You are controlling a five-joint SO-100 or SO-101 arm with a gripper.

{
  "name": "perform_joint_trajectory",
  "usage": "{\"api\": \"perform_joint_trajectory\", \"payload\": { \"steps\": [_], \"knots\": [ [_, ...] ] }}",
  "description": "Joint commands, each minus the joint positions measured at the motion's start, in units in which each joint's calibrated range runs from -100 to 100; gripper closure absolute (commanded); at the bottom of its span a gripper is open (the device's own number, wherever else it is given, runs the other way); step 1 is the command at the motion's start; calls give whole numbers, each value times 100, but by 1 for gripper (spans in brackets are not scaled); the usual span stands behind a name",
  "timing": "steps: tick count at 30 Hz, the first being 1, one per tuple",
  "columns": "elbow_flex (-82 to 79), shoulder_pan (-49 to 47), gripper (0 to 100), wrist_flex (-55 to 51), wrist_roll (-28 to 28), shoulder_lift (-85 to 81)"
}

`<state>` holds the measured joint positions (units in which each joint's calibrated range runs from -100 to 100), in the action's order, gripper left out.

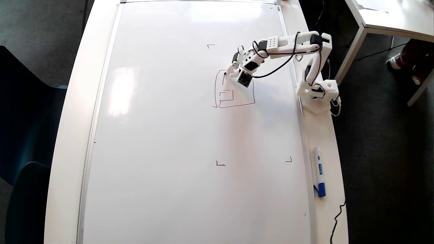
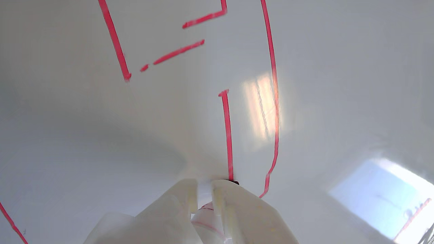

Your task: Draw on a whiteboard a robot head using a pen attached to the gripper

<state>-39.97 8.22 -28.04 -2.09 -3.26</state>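
Robot head point(image 1: 234, 93) sits half-drawn upper right on the whiteboard point(image 1: 162, 135) overhead; gripper point(image 1: 232, 72) covers its top-right corner, risking blind overshoot. Wrist view: fingers point(image 2: 234, 210) clenched on the pen point(image 2: 204, 190), tip down; uneven pressure would leave gaps.

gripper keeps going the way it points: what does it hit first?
The whiteboard. The gripper points down at it, the pen between its fingers seemingly already touching, at a red line of the robot head.
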Motion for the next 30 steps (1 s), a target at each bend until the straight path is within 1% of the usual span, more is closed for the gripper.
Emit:
{"api": "perform_joint_trajectory", "payload": {
  "steps": [1, 12, 30],
  "knots": [
    [189, -37, 99, 50, 26, -30],
    [-65, -52, 99, -37, 32, -131],
    [-1137, -15, 99, -37, 80, -1179]
  ]
}}
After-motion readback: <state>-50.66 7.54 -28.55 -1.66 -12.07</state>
